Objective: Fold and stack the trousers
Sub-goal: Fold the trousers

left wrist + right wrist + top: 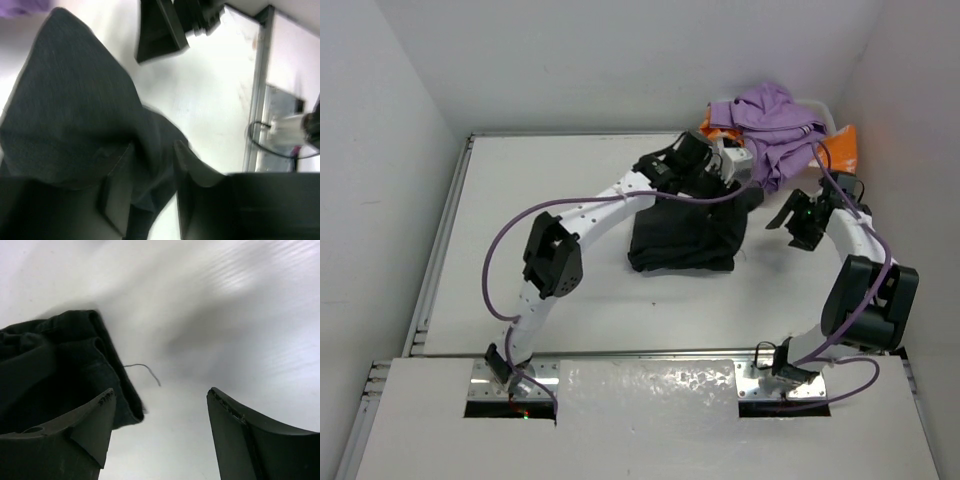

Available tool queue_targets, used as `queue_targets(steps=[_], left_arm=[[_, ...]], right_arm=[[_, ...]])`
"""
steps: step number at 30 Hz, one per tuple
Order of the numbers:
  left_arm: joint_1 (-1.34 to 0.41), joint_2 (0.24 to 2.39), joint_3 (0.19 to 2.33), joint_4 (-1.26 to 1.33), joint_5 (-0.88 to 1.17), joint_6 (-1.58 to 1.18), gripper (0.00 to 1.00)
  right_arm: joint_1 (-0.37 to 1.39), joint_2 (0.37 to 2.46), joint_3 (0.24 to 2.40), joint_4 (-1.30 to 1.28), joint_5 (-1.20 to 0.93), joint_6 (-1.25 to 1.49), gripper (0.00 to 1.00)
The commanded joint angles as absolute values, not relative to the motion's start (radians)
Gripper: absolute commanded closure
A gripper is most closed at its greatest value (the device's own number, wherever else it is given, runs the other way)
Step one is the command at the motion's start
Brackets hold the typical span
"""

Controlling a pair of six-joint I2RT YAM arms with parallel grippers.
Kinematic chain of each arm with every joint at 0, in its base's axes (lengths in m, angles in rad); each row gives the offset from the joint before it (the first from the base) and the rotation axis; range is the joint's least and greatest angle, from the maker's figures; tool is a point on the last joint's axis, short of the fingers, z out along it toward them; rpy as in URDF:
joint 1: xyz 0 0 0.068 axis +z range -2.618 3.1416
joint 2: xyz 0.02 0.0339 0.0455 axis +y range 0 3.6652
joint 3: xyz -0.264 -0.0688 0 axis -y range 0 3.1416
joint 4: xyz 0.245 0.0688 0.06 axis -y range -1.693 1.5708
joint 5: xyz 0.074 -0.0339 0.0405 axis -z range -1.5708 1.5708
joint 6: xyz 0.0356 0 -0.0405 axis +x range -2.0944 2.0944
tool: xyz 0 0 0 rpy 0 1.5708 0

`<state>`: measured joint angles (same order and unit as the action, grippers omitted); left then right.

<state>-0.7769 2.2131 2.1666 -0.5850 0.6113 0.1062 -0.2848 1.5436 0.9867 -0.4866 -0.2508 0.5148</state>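
The black trousers [685, 235] lie folded into a compact bundle in the middle of the table. My left gripper [740, 185] is at the bundle's far right corner. In the left wrist view a fold of the trousers [75, 115] hangs loosely between its fingers [117, 190], which stand apart, so the left gripper [152, 165] is open. My right gripper [795, 228] hovers just right of the bundle. It is open [160, 400] with nothing between its fingers. A folded edge of the trousers [55, 370] with a loose thread lies beside its left finger.
A purple garment [775, 125] is heaped at the back right corner over an orange cloth [840, 150]. White walls close in the table at the back and both sides. A metal rail [255, 100] runs along the table's edge.
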Motion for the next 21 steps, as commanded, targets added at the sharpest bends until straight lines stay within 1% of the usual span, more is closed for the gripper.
queue_targets(steps=[1, 3, 4, 6, 7, 8, 11, 12, 13, 14, 15, 16, 17, 18, 19, 21], left_arm=[[-0.822, 2.253, 2.218, -0.57, 0.689, 0.123, 0.55], [-0.83, 2.269, 2.236, -0.601, 0.744, 0.153, 0.24], [-0.836, 2.276, 2.246, -0.639, 0.758, 0.166, 0.16], [-0.836, 2.275, 2.295, -0.675, 0.791, 0.201, 0.09], [-0.836, 2.27, 2.353, -0.716, 0.784, 0.23, 0.09], [-0.836, 2.267, 2.387, -0.739, 0.775, 0.242, 0.09], [-0.807, 2.238, 2.482, -0.824, 0.759, 0.275, 0.09], [-0.792, 2.218, 2.473, -0.831, 0.756, 0.27, 0.1], [-0.749, 2.17, 2.448, -0.841, 0.735, 0.276, 0.13], [-0.727, 2.143, 2.375, -0.85, 0.706, 0.296, 0.26], [-0.7, 2.097, 2.34, -0.894, 0.66, 0.331, 0.34], [-0.695, 2.083, 2.301, -0.926, 0.558, 0.421, 0.41], [-0.686, 2.068, 2.234, -0.984, 0.517, 0.461, 0.52], [-0.683, 2.065, 2.202, -1.003, 0.481, 0.495, 0.54], [-0.677, 2.059, 2.122, -1.008, 0.427, 0.517, 0.55], [-0.651, 2.03, 2.027, -0.948, 0.391, 0.502, 0.53]], right_arm=[[-0.316, 1.477, 1.026, -0.561, -0.206, 0.456, 0.29], [-0.333, 1.457, 1.046, -0.578, -0.181, 0.44, 0.29], [-0.337, 1.454, 1.055, -0.6, -0.169, 0.422, 0.29], [-0.341, 1.445, 1.084, -0.614, -0.138, 0.391, 0.29], [-0.341, 1.431, 1.091, -0.612, -0.137, 0.385, 0.29], [-0.341, 1.424, 1.1, -0.608, -0.138, 0.38, 0.29], [-0.333, 1.384, 1.111, -0.574, -0.159, 0.374, 0.35], [-0.328, 1.37, 1.109, -0.563, -0.17, 0.376, 0.39], [-0.305, 1.346, 1.108, -0.539, -0.19, 0.373, 0.47], [-0.286, 1.333, 1.104, -0.522, -0.196, 0.368, 0.48], [-0.264, 1.322, 1.103, -0.494, -0.199, 0.361, 0.49], [-0.208, 1.313, 1.103, -0.483, -0.195, 0.356, 0.47], [-0.177, 1.316, 1.107, -0.463, -0.189, 0.348, 0.44], [-0.149, 1.324, 1.114, -0.454, -0.187, 0.348, 0.42], [-0.106, 1.336, 1.117, -0.445, -0.21, 0.35, 0.39], [-0.08, 1.394, 1.131, -0.427, -0.225, 0.374, 0.38]])
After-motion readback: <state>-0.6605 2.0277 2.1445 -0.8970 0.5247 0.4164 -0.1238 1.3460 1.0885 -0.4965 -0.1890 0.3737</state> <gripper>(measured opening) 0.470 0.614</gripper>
